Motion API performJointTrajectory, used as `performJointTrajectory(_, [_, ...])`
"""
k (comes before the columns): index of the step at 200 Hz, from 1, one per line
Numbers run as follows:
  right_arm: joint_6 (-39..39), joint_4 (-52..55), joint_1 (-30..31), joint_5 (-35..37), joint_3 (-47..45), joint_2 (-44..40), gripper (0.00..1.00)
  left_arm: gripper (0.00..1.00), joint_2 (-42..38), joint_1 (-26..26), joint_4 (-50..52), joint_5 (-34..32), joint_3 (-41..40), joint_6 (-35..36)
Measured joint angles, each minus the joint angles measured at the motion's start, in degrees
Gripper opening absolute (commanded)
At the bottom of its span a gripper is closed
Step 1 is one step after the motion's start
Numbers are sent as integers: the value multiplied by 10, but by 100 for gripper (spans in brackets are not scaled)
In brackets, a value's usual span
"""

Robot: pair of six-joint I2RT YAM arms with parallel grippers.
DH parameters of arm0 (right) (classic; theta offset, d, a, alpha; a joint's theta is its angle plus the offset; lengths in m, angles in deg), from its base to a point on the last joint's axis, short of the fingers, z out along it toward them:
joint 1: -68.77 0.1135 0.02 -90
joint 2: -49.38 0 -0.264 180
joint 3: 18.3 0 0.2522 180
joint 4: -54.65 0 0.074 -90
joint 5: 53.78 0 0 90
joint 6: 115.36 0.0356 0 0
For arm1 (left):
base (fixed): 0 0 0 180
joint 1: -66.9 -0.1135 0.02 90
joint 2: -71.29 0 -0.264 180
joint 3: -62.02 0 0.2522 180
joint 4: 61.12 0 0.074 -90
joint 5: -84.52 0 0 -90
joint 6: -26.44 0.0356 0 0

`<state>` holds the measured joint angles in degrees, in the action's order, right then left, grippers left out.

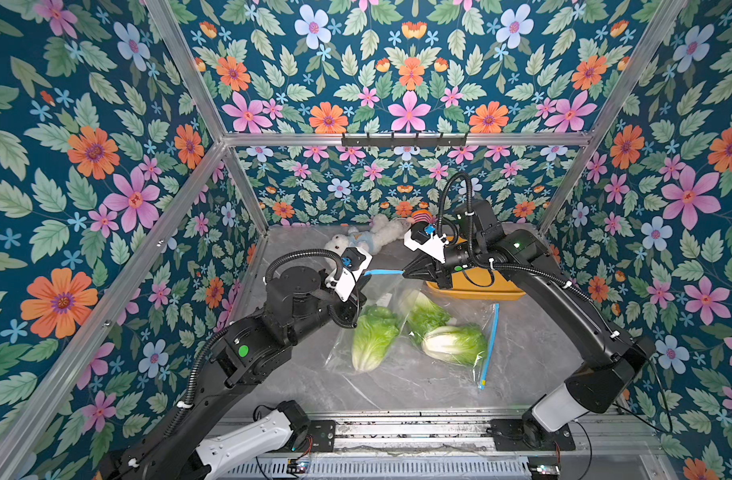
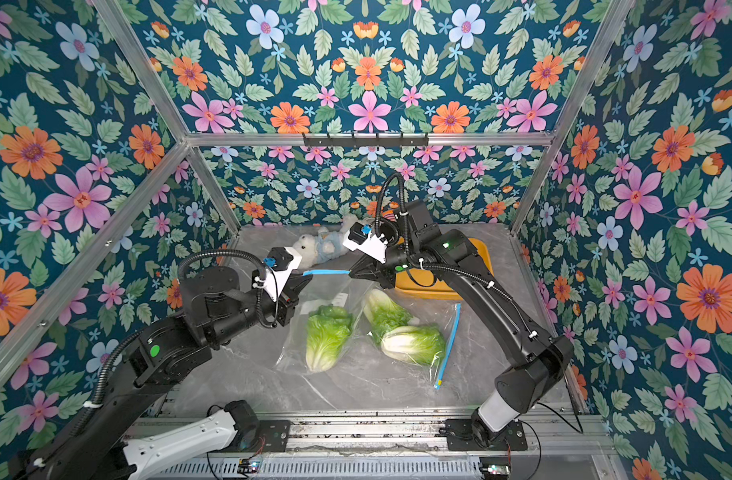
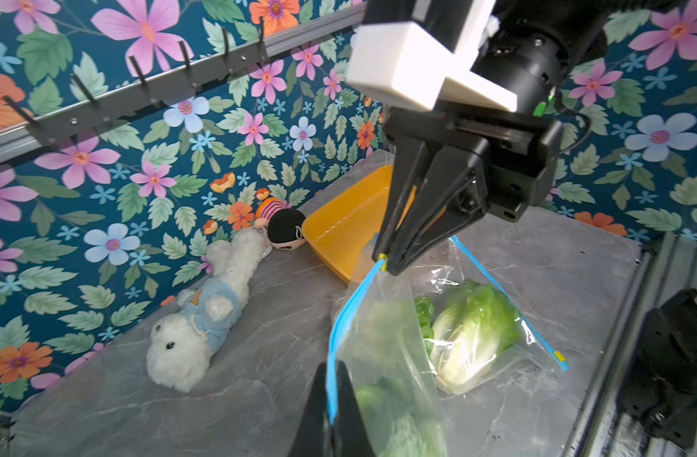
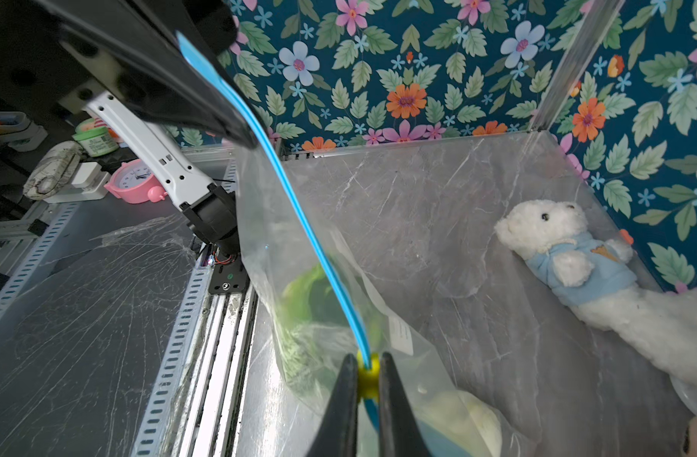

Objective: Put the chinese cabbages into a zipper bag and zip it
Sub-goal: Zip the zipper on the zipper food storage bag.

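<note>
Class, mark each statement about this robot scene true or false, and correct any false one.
1. The left gripper and the right gripper hold the same bag's blue zip strip. True.
2. A cabbage lies in the yellow tray. False: all three cabbages are inside clear bags.
3. The white plush bear lies on the table. True.
4. The right gripper is wide open. False: it is shut on the yellow slider.
</note>
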<state>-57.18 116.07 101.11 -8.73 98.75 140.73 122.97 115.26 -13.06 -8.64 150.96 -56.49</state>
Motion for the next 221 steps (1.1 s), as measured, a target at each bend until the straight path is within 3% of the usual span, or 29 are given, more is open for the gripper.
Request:
performJointTrajectory(75, [26, -27, -72, 2, -79, -30, 4, 0, 3, 0, 5, -123, 8, -27])
performJointTrajectory(143, [38, -47, -100, 16, -123, -47, 5, 0, 19, 0, 8, -187, 12, -42])
performJointTrajectory(158, [45, -54, -100, 16, -123, -47, 15, 0, 33, -1, 10, -210, 19, -46])
performJointTrajectory(179, [54, -64, -100, 13, -122, -48, 21, 0, 61, -12, 15, -253, 40, -52])
performJointTrajectory(196, [74, -71, -103, -1, -117, -48, 39, 0, 81, -33, 15, -286, 57, -52])
performJointTrajectory(221, [116, -103, -101, -23, -133, -70, 53, 0, 120, -91, 18, -308, 87, -54])
